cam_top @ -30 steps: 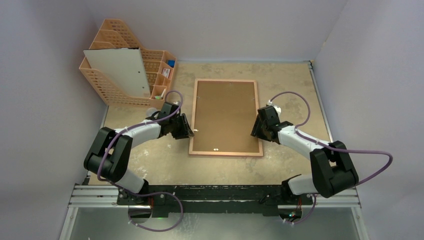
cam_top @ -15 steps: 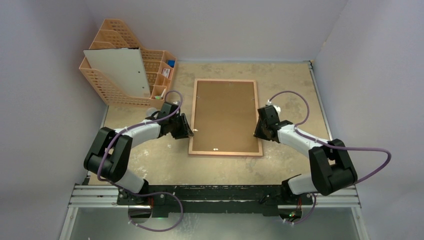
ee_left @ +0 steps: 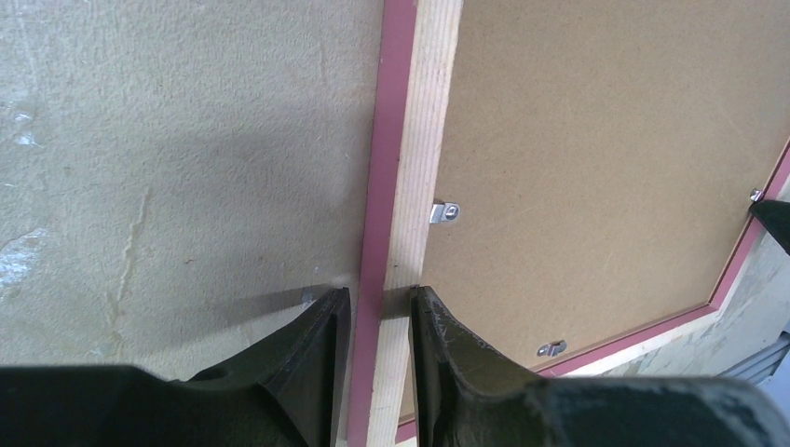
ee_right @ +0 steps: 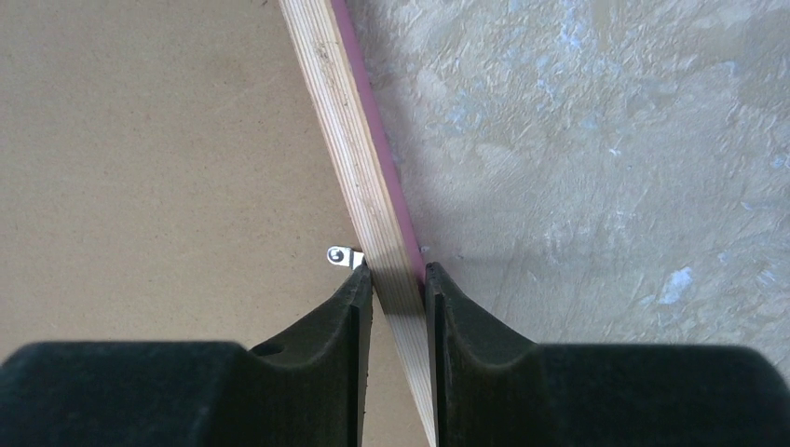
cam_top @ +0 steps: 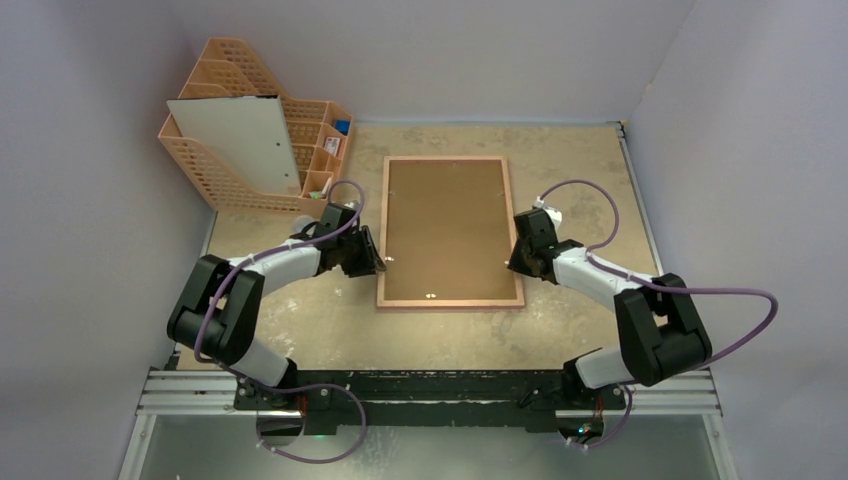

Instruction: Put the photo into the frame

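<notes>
Midway across the counter point(cam_top: 580, 160) lies the frame point(cam_top: 450, 303), back side up, its long sides running from the near edge toward the far edge. A brown backing board point(cam_top: 447, 230) fills it, with small metal clips point(ee_left: 447, 212) turned over the board. The left gripper point(cam_top: 378, 262) pinches the frame's left rail between its two fingers, one outside on the pink edge and one inside over the board. The right gripper point(cam_top: 512, 258) pinches the right rail the same way, beside another clip. At the far left corner stands an orange mesh rack point(cam_top: 215, 180), with a white panel point(cam_top: 240, 140) leaning against it.
</notes>
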Tool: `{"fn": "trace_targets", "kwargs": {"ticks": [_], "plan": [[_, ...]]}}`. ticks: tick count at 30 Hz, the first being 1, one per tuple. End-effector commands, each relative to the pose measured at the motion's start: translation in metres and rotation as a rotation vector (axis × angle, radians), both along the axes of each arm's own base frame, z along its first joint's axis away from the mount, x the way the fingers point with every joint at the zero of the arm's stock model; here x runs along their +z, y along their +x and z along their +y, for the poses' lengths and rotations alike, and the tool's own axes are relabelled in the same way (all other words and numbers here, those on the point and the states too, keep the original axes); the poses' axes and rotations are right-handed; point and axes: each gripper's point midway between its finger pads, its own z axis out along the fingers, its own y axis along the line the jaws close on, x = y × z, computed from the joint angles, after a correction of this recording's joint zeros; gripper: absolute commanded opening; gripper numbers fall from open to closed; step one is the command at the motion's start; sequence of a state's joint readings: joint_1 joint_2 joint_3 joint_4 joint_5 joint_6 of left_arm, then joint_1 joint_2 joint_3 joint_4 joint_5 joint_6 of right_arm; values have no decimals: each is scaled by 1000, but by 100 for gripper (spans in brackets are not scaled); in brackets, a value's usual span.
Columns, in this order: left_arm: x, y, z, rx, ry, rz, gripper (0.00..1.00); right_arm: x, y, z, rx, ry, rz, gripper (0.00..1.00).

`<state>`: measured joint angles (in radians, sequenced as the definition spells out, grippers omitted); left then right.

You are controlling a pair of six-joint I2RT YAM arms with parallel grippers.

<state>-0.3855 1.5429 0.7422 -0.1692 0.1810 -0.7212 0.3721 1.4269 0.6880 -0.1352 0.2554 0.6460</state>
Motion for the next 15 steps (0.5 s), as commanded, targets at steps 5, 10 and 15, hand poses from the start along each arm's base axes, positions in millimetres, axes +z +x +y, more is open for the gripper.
{"fn": "trace_targets", "kwargs": {"ticks": [5,10,15], "plan": [[-28,-23,36,26,159,86,31,17,12,12,-57,92,-83,17],[-19,-20,32,27,131,67,34,53,7,6,-86,116,-149,52],[-7,-18,27,22,102,43,43,84,11,19,48,148,-251,60]]}}
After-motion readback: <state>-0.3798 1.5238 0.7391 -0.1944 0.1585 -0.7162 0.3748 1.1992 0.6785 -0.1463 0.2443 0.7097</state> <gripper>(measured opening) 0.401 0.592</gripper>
